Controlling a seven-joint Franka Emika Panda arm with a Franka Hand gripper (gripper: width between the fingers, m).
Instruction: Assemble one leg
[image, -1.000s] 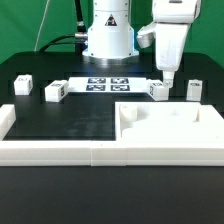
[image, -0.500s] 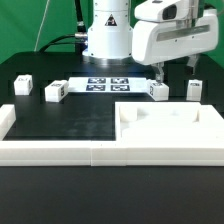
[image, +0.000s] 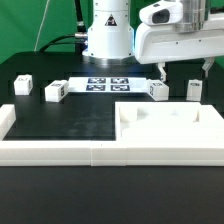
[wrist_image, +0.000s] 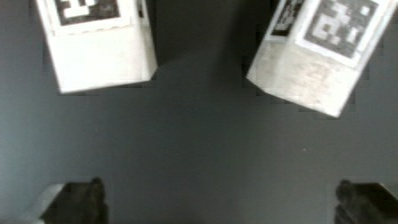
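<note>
Wide apart and empty at the end effector (image: 185, 70); below it, leg (image: 157, 90) and second leg (image: 194, 90), untouched, on surface (image: 70, 120).

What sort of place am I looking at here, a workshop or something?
Probably a robotics research lab: a robot arm stands on a black table, a marker board lies near its base, and small white legs carry printed tags.

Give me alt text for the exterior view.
The arm's open jaws hang above two white tagged legs at the exterior view's right. Two more legs sit at its left, the marker board between, a large white tray-like part nearest the camera.
</note>
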